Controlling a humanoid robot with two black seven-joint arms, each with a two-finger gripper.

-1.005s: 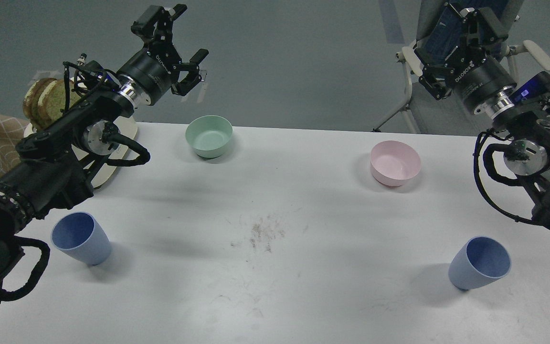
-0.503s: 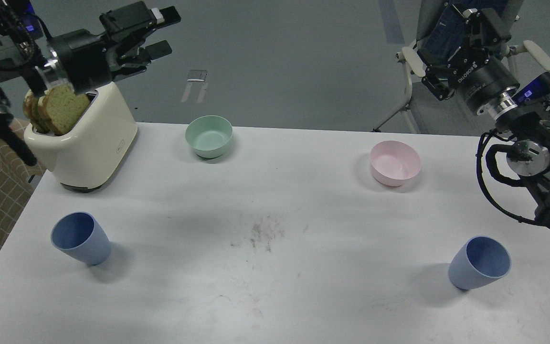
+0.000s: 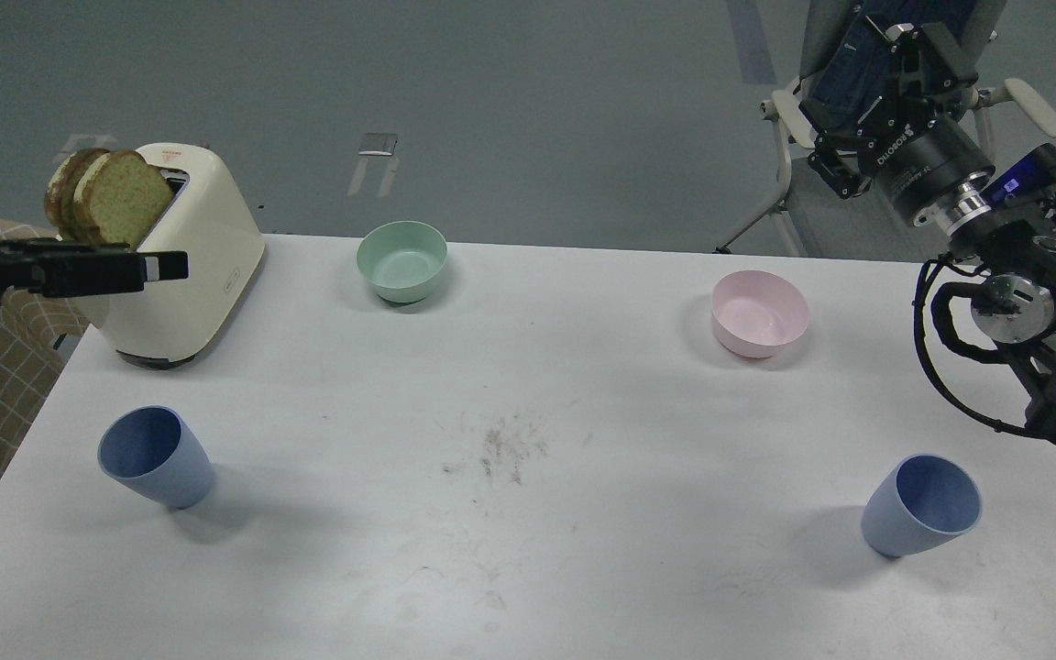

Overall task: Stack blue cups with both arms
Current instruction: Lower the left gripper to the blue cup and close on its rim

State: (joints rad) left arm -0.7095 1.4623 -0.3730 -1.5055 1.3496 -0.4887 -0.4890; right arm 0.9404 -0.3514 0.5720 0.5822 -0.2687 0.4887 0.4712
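Left gripper (image 3: 157, 267) edge-on beside the toaster (image 3: 189, 266), apparently empty, finger spacing impossible to tell. Right gripper (image 3: 885, 64) raised off the far right table (image 3: 528, 550) corner, holding nothing, also too dark to read as spread or closed. Left blue cup (image 3: 154, 456) upright near the front left, right blue cup (image 3: 922, 504) upright near the front right, well apart. Likely light, stiff, smooth plastic; best pinched across the wall just below the rim.
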